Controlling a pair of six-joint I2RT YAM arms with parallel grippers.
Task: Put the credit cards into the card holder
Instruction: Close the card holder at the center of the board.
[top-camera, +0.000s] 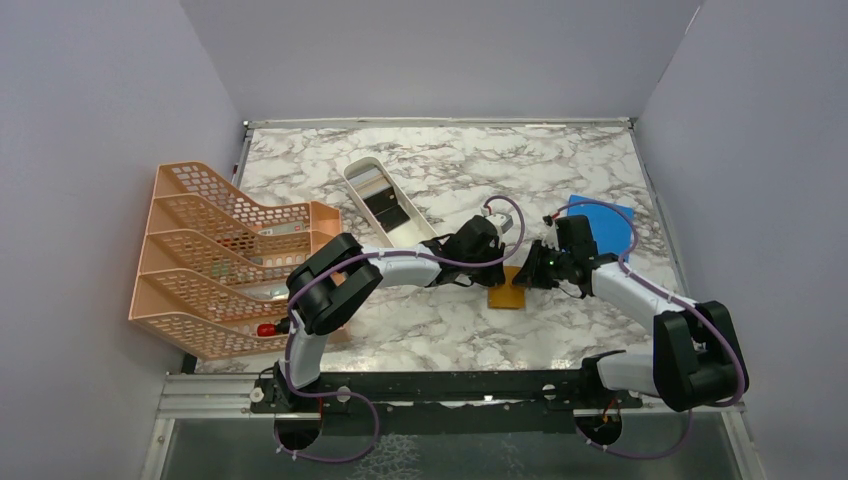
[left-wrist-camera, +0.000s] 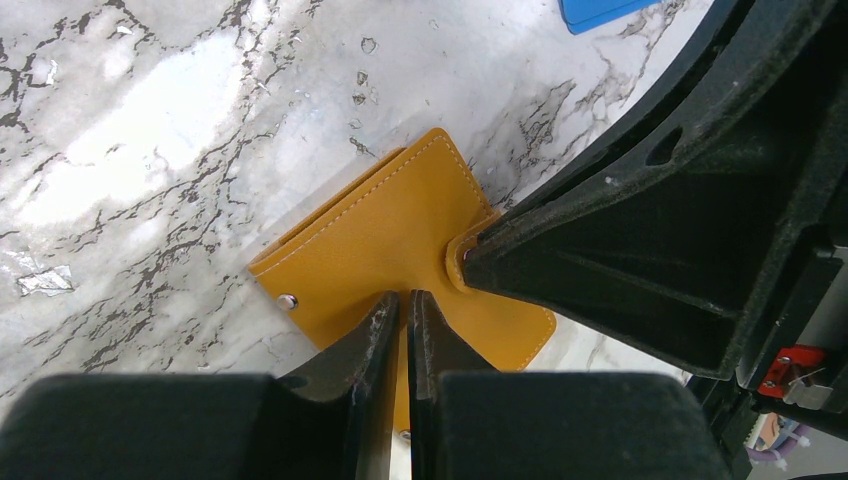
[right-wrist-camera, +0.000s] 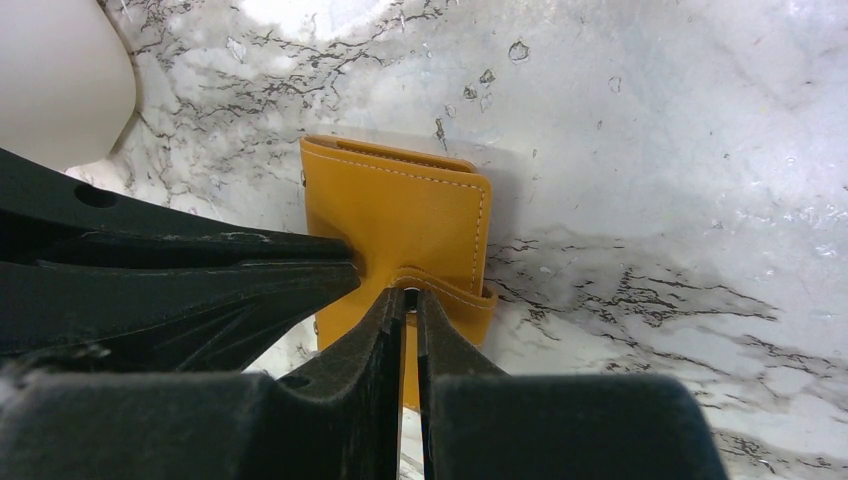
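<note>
Right gripper pinches the strap of the card holder; left gripper, jaws pressed together, hides part of it.

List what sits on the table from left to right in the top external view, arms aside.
Peach mesh file rack → white oblong tray → card holder → blue sheet.

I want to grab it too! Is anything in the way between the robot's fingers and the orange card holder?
Nothing visible is in the way. The left gripper is shut on the card holder from one side, and the right gripper pinches its strap from the other.
</note>
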